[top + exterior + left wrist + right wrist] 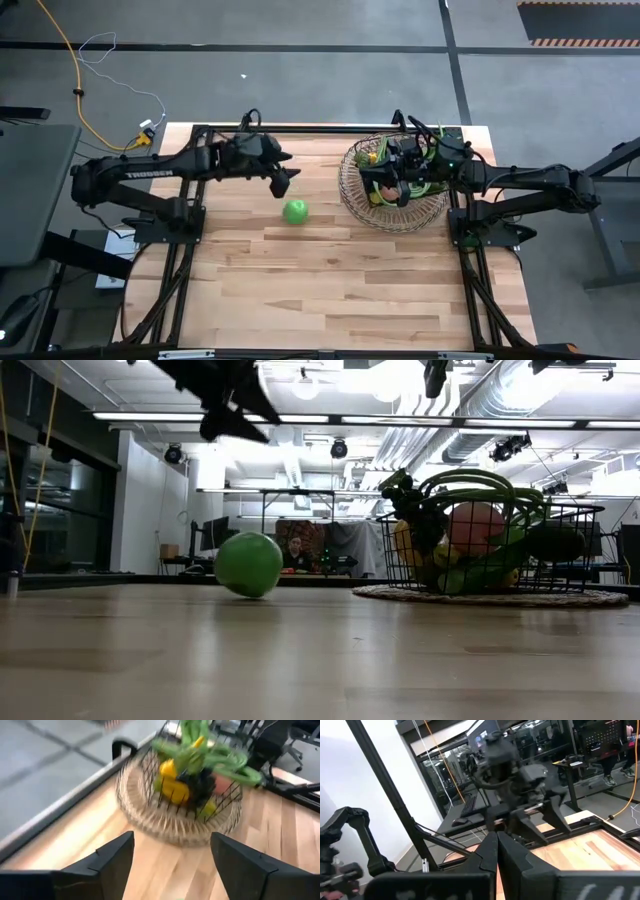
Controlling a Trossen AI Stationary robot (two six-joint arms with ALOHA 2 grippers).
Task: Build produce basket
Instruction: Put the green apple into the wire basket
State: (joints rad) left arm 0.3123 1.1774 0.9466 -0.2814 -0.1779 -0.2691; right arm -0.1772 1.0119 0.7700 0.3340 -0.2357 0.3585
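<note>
A green apple (295, 211) (248, 564) rests on the wooden table, left of the basket (350, 195). The basket has dark wire walls (590, 550) and a wide woven round base (150, 820). It holds long green beans (480, 485), a pink peach (472, 525), yellow fruit (172, 790) and other produce. My left gripper (283, 183) (172, 855) is open and empty, raised above the table just beyond the apple's far-left side. My right gripper (392, 175) (496, 842) is shut and empty, raised over the basket's contents.
The basket stands at the table's far right. The dark frame rail (320, 128) runs along the far edge. Bare wood (330, 290) spreads over the near half of the table. In the right wrist view the left arm (515, 775) shows across the table.
</note>
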